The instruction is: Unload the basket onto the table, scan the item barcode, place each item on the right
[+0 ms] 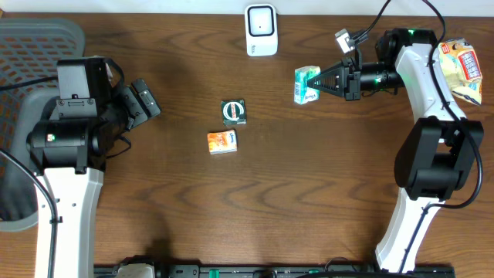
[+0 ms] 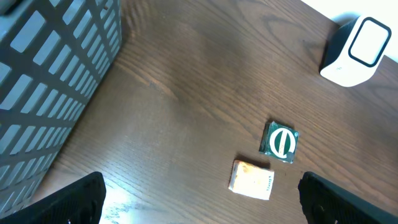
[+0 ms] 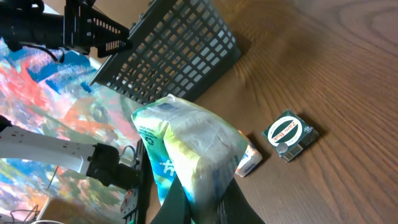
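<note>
My right gripper (image 1: 320, 79) is shut on a green and white packet (image 1: 306, 84), holding it above the table just right of and below the white barcode scanner (image 1: 261, 29). The right wrist view shows the packet (image 3: 186, 143) pinched between the dark fingers (image 3: 177, 202) and filling the lower middle. My left gripper (image 1: 147, 99) hangs open at the left with nothing in it. Its fingers (image 2: 62, 202) stand wide apart at the bottom corners of the left wrist view, where the scanner (image 2: 354, 50) sits at top right.
A green square item (image 1: 233, 112) and an orange box (image 1: 222, 142) lie mid-table. Both show in the left wrist view, the green item (image 2: 280, 142) above the box (image 2: 252, 180). A grey basket (image 1: 31, 46) stands far left. A snack bag (image 1: 463, 69) lies far right.
</note>
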